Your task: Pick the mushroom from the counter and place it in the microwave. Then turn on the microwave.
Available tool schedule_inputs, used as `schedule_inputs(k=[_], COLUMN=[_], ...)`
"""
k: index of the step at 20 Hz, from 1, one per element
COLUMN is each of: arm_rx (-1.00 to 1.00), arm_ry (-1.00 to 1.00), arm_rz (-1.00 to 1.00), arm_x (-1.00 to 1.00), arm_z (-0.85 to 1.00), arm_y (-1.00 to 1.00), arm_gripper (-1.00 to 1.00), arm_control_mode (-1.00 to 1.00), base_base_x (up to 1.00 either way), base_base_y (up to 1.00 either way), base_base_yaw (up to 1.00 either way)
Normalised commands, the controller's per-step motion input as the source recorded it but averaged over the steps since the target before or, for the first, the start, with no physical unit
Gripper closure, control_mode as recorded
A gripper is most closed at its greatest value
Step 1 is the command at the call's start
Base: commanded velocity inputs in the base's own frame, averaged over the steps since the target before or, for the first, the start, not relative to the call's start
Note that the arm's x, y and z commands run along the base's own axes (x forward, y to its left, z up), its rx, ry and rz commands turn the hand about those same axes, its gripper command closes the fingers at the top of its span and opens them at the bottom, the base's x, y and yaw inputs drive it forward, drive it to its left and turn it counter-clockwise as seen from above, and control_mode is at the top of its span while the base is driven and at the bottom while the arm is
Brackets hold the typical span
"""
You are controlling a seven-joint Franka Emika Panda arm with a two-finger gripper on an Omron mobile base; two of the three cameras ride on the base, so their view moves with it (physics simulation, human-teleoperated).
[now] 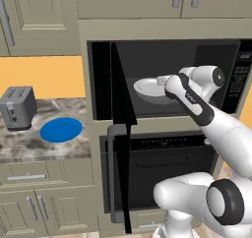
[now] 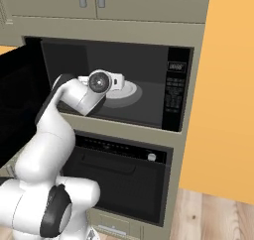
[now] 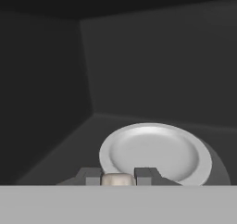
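The gripper [image 3: 118,176] reaches inside the open microwave [image 1: 231,84], clenched on the mushroom [image 3: 117,179]. It sits at the near rim of the white plate [image 3: 155,151] on the microwave floor.

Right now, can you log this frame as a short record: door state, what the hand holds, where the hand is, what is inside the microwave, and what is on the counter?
microwave door: the black built-in microwave stands open, its dark glass door swung out
hand: hand shut on the small tan-beige mushroom
hand position: inside the cavity, at the near edge of the round white plate
mushroom placed: not yet released
counter: speckled marble-look counter bears a grey toaster and a blue round plate
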Motion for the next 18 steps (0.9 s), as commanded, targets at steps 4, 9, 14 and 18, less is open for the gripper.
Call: schedule_inputs(k=[4, 9, 14, 18], arm_rx=[-0.02, -0.04, -0.02, 0.00], arm_ry=[0.00, 0.00, 0.00, 0.00], arm_rz=[0.00, 0.00, 0.00, 0.00], arm_x=[0.33, 0.29, 0.28, 0.27], arm_z=[-0.09, -0.10, -0.11, -0.08], arm_y=[0.00, 0.00, -0.05, -0.03], arm_gripper=[1.00, 1.00, 1.00, 1.00], arm_control_mode=[-1.00, -1.00, -1.00, -1.00], base_base_x=[0.00, 0.00, 0.00, 0.00], base_base_y=[0.00, 0.00, 0.00, 0.00], base_base_yaw=[0.00, 0.00, 0.00, 0.00])
